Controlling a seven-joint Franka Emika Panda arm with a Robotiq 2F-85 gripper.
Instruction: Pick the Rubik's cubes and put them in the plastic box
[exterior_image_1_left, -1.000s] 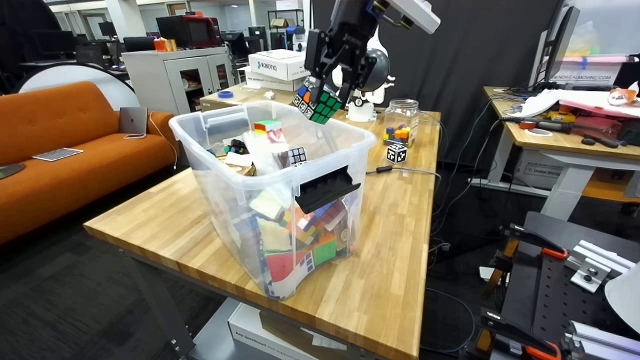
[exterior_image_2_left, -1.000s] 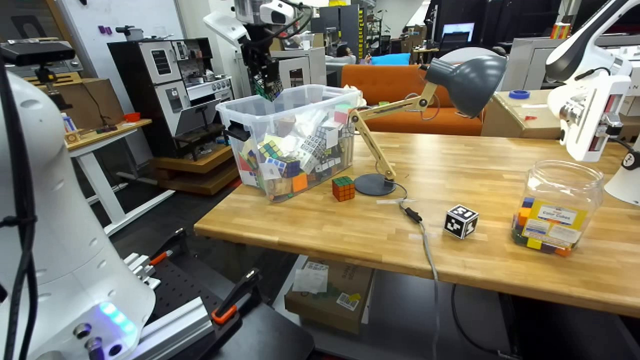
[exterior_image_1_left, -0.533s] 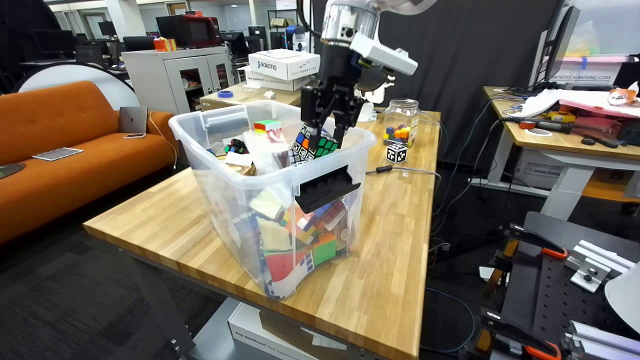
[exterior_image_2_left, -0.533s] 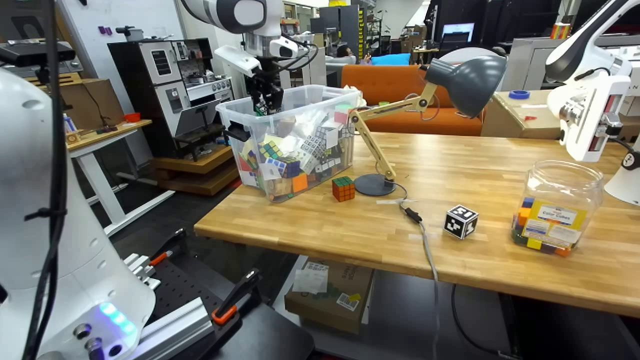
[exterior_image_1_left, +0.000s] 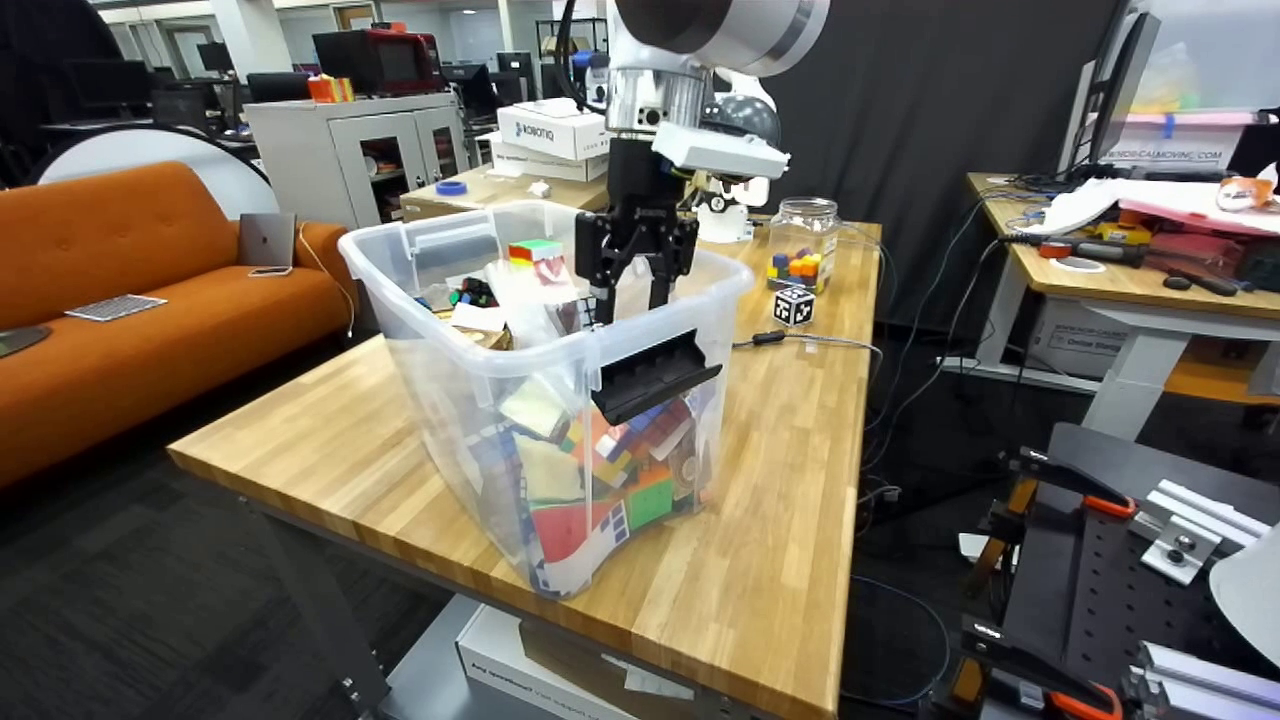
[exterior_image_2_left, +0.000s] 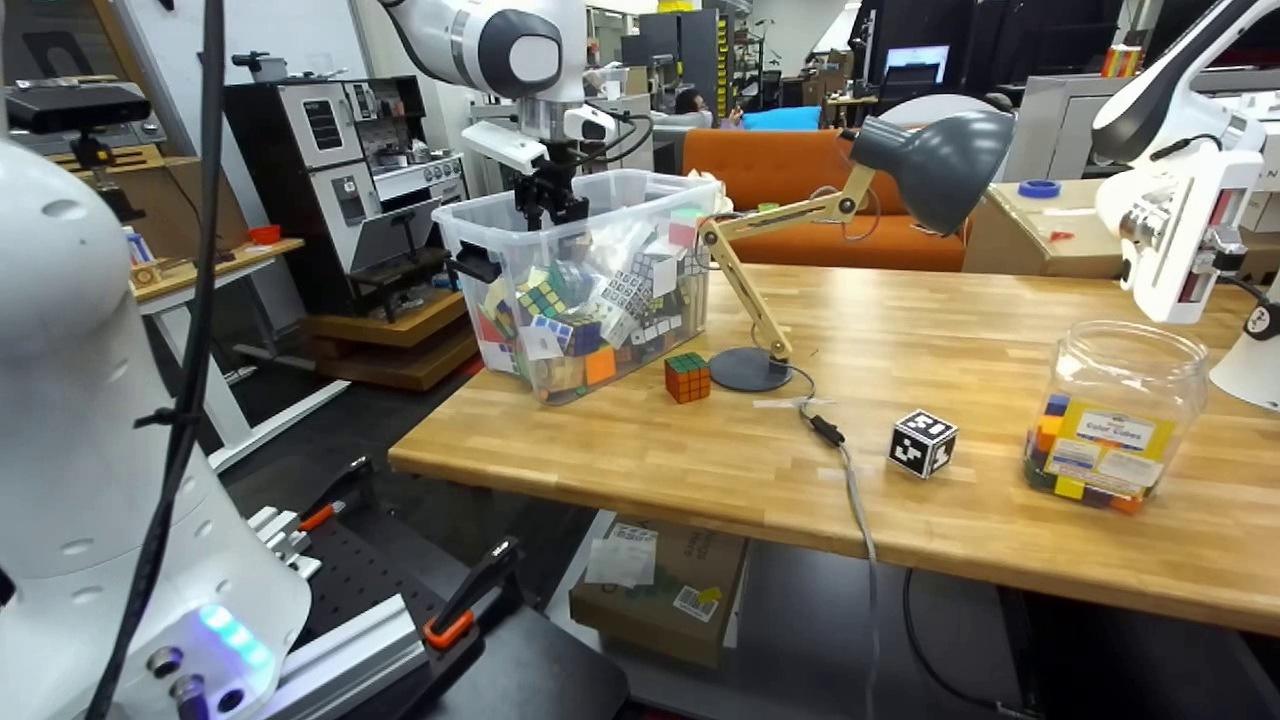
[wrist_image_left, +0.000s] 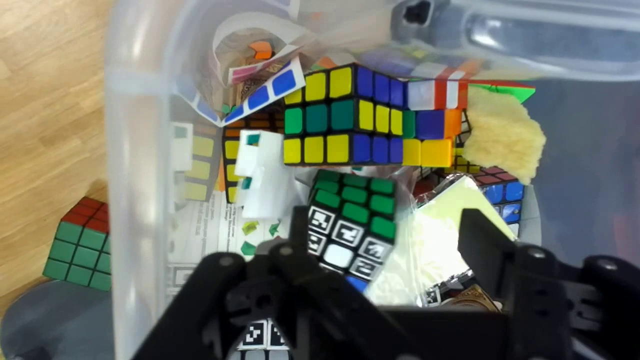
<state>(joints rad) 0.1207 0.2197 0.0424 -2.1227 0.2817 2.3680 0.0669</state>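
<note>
The translucent plastic box (exterior_image_1_left: 725, 285) stands on the wooden table, filled with cubes and scraps; its rim shows in an exterior view (exterior_image_2_left: 620, 212) and the wrist view (wrist_image_left: 135, 165). My gripper (exterior_image_1_left: 632, 297) reaches inside it, fingers apart; it also shows in an exterior view (exterior_image_2_left: 553, 208) and the wrist view (wrist_image_left: 385, 225). A green-and-marker Rubik's cube (wrist_image_left: 356, 215) lies tilted on the contents, beside the left finger, not clamped. A yellow-and-blue Rubik's cube (wrist_image_left: 345, 117) lies behind it. An orange-and-green Rubik's cube (exterior_image_2_left: 687, 378) stands on the table beside the box.
A black-and-white cube (exterior_image_2_left: 922, 443) stands on the table beside a transparent jar (exterior_image_2_left: 1115, 420). A desk lamp (exterior_image_2_left: 930, 160) with a wooden arm stands close to the box. A grey cable (exterior_image_2_left: 850, 490) crosses the table. A second white robot arm (exterior_image_2_left: 1170, 180) is at the far side.
My gripper has come down into the box and opened. The green-and-marker Rubik's cube, held between its fingers before, is let go and lies inside the box.
</note>
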